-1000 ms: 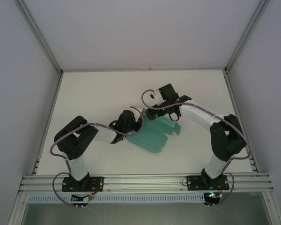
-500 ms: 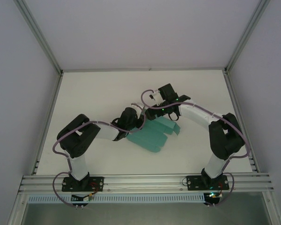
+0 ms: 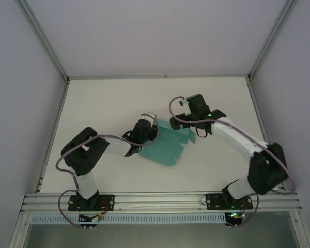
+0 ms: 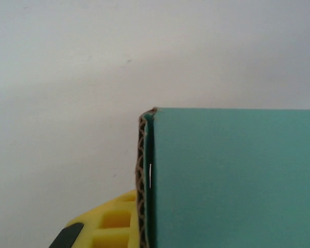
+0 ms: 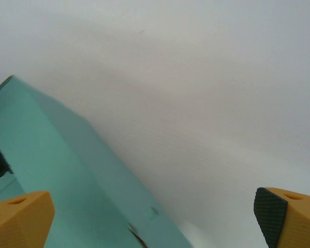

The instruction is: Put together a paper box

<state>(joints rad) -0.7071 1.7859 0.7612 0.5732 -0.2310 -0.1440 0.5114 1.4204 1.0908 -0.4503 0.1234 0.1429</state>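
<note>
Lying skewed near the middle of the table, the paper box is taken at its far left corner by the left gripper. One yellow pad is seen pressed against the corrugated edge, so the gripper is judged clamped on the board, though the other finger is hidden. The right gripper is held with its fingers wide apart just beyond the far right flaps, so the box lies to its near left, and the next fold is judged to call for a reach down that way.
</note>
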